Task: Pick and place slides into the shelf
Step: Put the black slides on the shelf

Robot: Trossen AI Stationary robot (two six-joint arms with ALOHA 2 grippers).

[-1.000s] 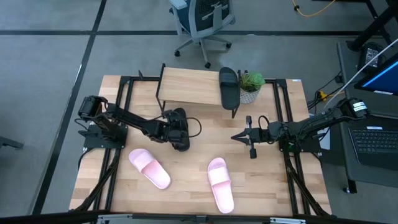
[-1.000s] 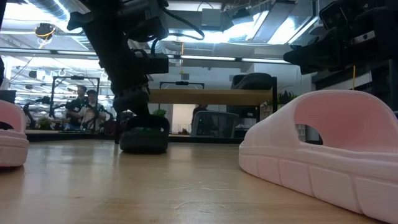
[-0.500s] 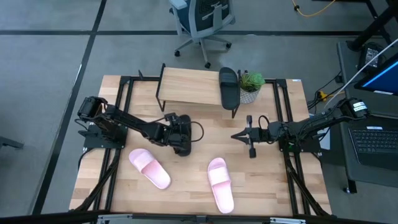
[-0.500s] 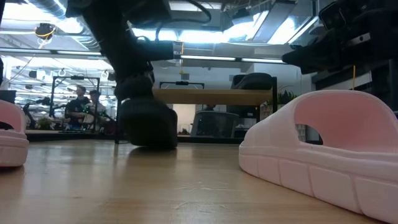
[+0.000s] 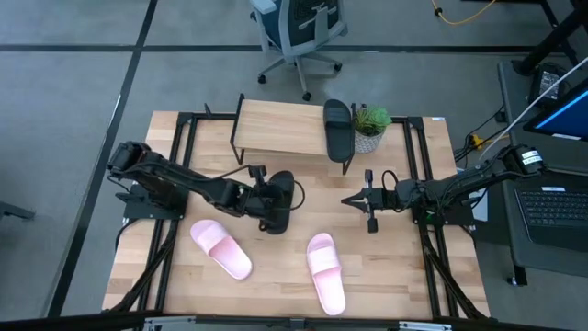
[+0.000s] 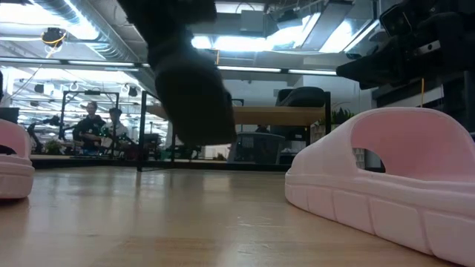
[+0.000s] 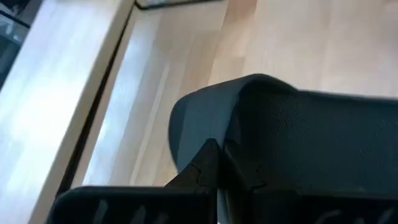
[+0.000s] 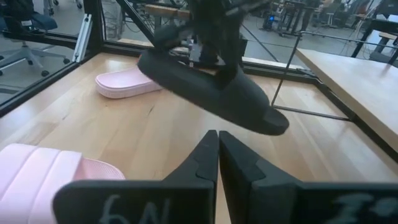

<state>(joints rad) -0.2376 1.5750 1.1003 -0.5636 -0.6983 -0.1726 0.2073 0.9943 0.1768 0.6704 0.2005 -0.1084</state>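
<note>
My left gripper point(image 5: 265, 199) is shut on a black slide point(image 5: 279, 199) and holds it above the table's middle; the slide also shows in the right wrist view point(image 8: 211, 87) and the low view point(image 6: 194, 96). The second black slide point(image 5: 338, 129) lies with its sole on the right end of the shelf point(image 5: 276, 129). Two pink slides point(image 5: 220, 248) point(image 5: 325, 272) lie on their soles on the near part of the table. My right gripper point(image 5: 349, 201) is shut and empty, right of the held slide. My left gripper pinches the black slide between its two fingers at the upper side near the middle, at the strap's edge point(image 7: 214, 134). The fingers come from above, slanting from the table's left. The slide is lifted clear of the table and tilted, one end point(image 8: 273, 124) lower.
A small potted plant point(image 5: 370, 124) stands right of the shelf's right end. Black frame rails point(image 5: 184, 147) run along the table's left and right sides. An office chair point(image 5: 299, 32) stands on the floor beyond the far edge. People sit in the room behind point(image 6: 100, 126).
My left gripper has gone up and toward the table's right edge, still shut on the black slide. The slide, which stood on the table, is now lifted clear and tipped.
</note>
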